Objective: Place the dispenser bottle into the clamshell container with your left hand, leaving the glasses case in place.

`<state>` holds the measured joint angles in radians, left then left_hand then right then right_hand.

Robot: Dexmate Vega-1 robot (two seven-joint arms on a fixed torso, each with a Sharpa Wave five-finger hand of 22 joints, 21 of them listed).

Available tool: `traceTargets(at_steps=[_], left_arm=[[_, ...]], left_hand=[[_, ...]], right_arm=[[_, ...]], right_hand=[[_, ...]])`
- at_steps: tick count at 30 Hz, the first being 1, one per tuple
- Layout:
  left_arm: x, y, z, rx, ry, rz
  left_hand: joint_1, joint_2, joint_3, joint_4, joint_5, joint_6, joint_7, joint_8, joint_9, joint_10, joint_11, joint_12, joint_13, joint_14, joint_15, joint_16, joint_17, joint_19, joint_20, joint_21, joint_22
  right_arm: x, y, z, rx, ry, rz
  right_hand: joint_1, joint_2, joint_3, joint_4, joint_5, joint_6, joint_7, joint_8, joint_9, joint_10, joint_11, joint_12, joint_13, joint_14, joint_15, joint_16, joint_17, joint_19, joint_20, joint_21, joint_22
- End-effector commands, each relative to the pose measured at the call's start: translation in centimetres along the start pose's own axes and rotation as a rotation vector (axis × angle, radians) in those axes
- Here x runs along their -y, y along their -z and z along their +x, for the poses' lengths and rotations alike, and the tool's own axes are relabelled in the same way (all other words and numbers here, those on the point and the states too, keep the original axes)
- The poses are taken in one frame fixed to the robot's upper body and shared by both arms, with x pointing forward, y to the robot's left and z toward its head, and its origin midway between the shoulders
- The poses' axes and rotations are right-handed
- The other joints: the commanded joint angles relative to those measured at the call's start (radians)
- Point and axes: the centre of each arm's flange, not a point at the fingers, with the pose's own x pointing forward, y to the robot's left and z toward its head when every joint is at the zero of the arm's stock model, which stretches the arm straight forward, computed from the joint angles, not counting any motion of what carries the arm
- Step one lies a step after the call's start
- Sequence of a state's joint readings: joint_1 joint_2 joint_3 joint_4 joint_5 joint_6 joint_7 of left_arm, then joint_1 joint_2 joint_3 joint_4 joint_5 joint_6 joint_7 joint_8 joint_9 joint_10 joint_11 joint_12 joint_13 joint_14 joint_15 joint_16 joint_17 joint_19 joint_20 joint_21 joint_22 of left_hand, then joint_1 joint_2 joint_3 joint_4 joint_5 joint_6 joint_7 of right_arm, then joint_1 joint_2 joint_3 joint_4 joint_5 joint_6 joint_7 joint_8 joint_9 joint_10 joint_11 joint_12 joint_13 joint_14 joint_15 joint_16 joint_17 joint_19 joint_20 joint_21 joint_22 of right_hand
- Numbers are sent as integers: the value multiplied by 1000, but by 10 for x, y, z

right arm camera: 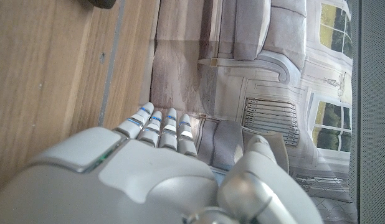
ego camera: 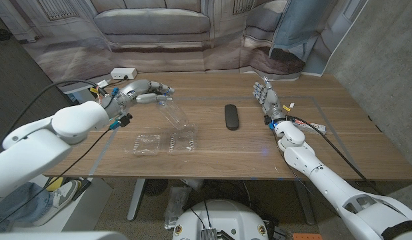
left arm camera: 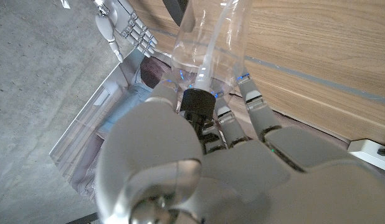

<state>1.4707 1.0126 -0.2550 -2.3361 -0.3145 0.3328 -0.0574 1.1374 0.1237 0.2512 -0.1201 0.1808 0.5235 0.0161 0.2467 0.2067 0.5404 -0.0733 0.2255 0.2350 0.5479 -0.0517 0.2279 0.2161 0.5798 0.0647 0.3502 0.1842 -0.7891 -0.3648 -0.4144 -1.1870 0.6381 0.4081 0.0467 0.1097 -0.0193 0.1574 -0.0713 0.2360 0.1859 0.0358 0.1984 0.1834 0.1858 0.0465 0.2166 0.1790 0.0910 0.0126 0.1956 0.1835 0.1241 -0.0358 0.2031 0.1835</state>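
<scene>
My left hand (ego camera: 145, 91) grips the clear dispenser bottle (ego camera: 174, 115) at its pump end and holds it tilted above the table, base pointing down and toward the robot. In the left wrist view the fingers (left arm camera: 242, 118) wrap the black collar (left arm camera: 197, 103) of the bottle (left arm camera: 208, 37), with a white tube inside. The clear clamshell container (ego camera: 162, 144) lies open on the wood, just nearer the robot than the bottle's base. The dark glasses case (ego camera: 231, 117) lies mid-table, to the right of the bottle. My right hand (ego camera: 265, 95) is held level, pointing forward, fingers apart, holding nothing.
A white box with cables (ego camera: 123, 73) sits at the table's far left. Cables run along the left arm and by the right wrist (ego camera: 306, 124). A printed backdrop of a sofa hangs behind the table. The table's front edge (ego camera: 213, 177) is close below the clamshell.
</scene>
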Motion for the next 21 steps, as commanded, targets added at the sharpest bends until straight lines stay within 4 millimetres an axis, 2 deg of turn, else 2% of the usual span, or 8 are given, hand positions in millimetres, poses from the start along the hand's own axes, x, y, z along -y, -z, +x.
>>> traceTargets(at_steps=[1, 21], left_arm=[[2, 2, -8, -45, 4, 8], [13, 7, -12, -112, 9, 14]], left_hand=[[-3, 6, 6, 0, 3, 5, 2, -3, 5, 0, 2, -2, 3, 9, -4, -2, 5, -1, -3, -2, 1], [-5, 4, 7, 1, 3, 7, 1, -5, 6, 0, 2, -4, 4, 8, -2, -5, 6, -1, -3, -5, 1]], right_arm=[[-2, 0, 5, 1, -8, -1], [-1, -3, 4, 6, -16, 3]], right_hand=[[7, 3, -5, -1, -2, 5, 1, 1, 5, 9, -3, -4, 6, 7, 1, -5, 4, 10, -17, -1, 2], [8, 5, -7, -1, -2, 8, 2, 1, 5, 11, -3, -4, 6, 8, 0, -5, 4, 10, -16, -1, 2]])
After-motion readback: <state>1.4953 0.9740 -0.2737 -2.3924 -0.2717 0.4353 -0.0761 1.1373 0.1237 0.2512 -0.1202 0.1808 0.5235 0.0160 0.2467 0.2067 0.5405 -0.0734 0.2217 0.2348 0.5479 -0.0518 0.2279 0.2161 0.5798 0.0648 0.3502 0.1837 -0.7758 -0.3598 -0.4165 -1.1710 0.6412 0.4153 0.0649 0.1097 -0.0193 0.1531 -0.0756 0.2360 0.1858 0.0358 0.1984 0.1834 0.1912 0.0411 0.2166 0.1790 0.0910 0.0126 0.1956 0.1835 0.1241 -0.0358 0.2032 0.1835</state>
